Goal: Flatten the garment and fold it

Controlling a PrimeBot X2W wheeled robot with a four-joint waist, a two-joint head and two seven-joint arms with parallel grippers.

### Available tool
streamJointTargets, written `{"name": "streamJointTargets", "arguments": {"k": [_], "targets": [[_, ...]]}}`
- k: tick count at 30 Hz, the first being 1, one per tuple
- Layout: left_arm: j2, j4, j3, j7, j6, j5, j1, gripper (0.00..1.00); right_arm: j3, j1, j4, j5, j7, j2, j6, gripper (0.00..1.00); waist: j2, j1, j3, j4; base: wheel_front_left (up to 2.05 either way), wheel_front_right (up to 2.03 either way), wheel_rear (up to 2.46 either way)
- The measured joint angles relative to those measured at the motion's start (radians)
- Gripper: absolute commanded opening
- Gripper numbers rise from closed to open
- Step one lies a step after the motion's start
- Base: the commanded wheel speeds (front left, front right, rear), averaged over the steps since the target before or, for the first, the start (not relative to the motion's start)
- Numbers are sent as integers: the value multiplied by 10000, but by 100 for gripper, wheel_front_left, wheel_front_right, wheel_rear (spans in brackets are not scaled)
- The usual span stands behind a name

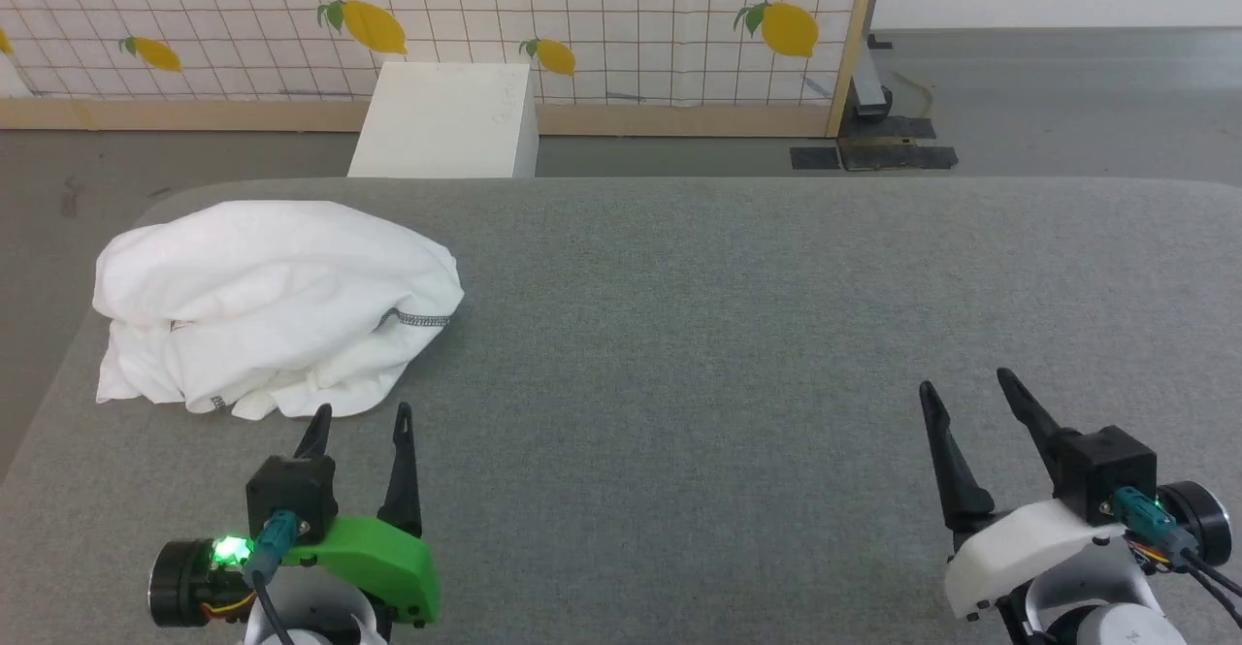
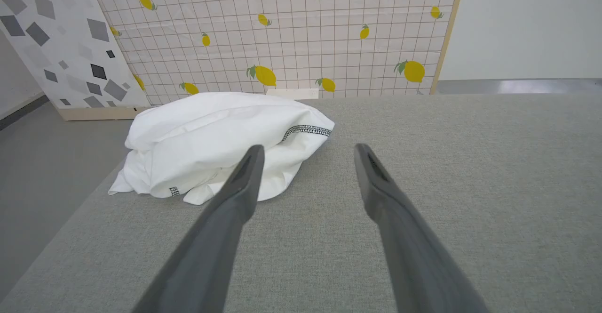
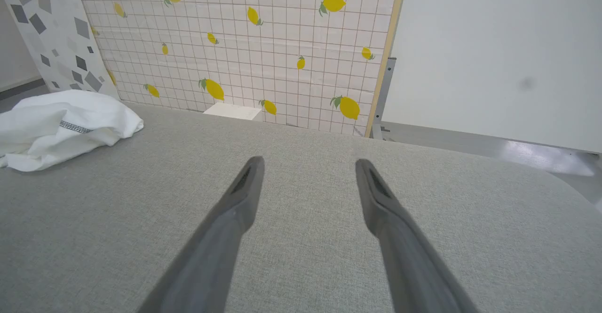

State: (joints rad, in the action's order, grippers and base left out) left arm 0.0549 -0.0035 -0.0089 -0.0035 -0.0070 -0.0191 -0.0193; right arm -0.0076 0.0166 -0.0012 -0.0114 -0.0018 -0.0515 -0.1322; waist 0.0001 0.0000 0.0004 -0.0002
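Two grippers of mine hover low over the near part of the grey cloth-covered table (image 1: 728,335), each with its dark fingers spread apart and nothing between them. My left gripper (image 1: 363,410) shows at the lower left of the head view on its green mount. One fingertip overlaps the closest edge of the garment (image 1: 272,296), though I cannot tell whether it touches the cloth. My right gripper (image 1: 965,381) is at the lower right on its white mount, well apart from the garment, with bare table under and ahead of it.

Farther out, the garment lies in a crumpled white heap on the left side of the table, near the left edge. Its layers are bunched and doubled over one another rather than spread flat. A short run of dark stitched seam (image 1: 417,318) shows on the side of the heap facing the table's middle, and another bit of dark stitching peeks out low at the near edge.

Beyond the far edge of the table, a white box (image 1: 446,121) stands on the grey floor (image 1: 1067,102). Behind it rises a grid-patterned panel (image 1: 582,15) printed with yellow lemons.
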Motion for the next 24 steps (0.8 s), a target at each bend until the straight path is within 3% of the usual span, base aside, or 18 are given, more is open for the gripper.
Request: {"name": "streamJointTargets", "arguments": {"k": [24], "targets": [[0,-65,-73,-514,109,-104,-65,100,-439,3,234,-606,-497,0,0,100,0,0,-5,35,0,0,0]]}}
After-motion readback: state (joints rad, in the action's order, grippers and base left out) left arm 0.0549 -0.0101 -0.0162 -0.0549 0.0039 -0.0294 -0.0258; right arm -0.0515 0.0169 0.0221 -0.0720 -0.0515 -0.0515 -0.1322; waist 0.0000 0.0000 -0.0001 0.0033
